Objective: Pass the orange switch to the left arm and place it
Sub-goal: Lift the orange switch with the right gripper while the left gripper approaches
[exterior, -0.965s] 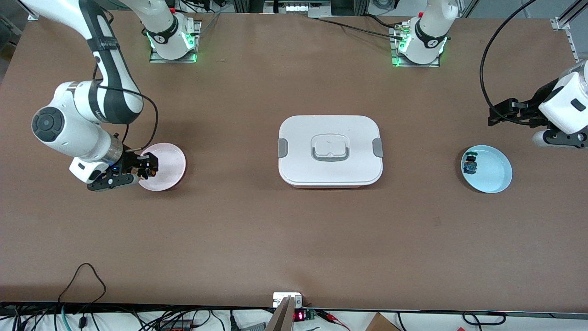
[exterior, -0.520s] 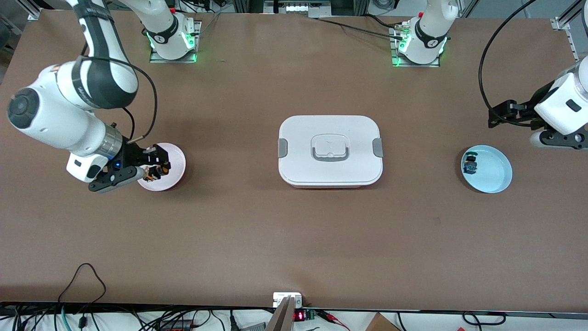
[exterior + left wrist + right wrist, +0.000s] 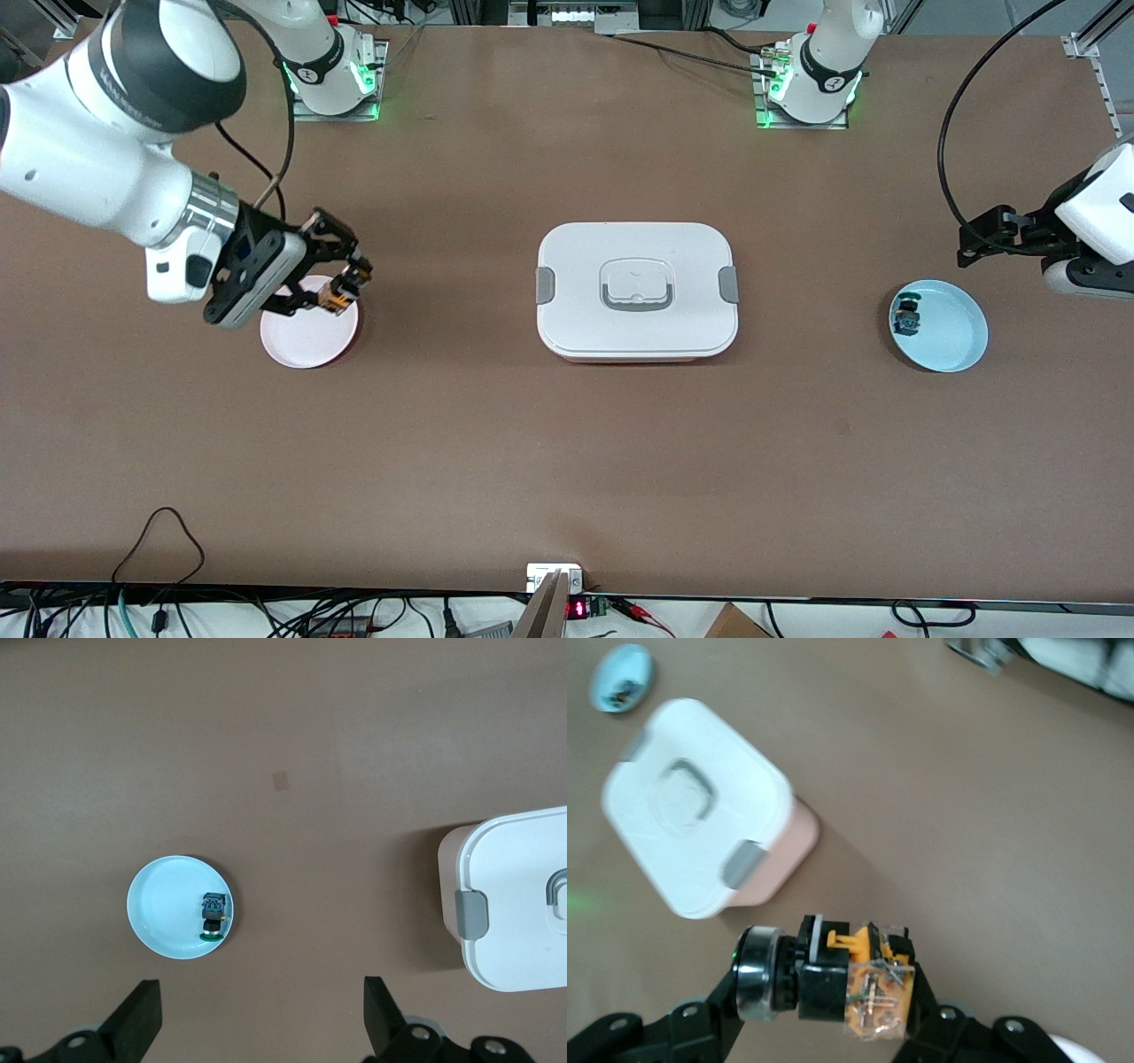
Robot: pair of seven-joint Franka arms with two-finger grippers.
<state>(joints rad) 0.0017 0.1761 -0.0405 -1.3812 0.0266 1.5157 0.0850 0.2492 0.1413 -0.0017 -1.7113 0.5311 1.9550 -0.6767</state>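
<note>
My right gripper (image 3: 344,289) is shut on the orange switch (image 3: 340,293) and holds it in the air over the rim of a pink plate (image 3: 306,341). In the right wrist view the switch (image 3: 852,979) lies sideways between the fingers, its tan-orange body and black collar showing. The white box (image 3: 636,288) with grey clips sits at the table's middle, apart from both grippers. My left gripper (image 3: 983,236) hangs open and empty over the table beside a light blue plate (image 3: 955,341); its fingers stand wide apart in the left wrist view (image 3: 261,1014).
A second small switch with a green cap (image 3: 906,317) lies in the blue plate (image 3: 164,904). The box (image 3: 514,895) lies between the two plates. Cables and electronics run along the table edge nearest the front camera.
My right gripper has risen off the pink plate with the orange switch and shifted toward the box. The left gripper has drifted slightly toward its end of the table.
</note>
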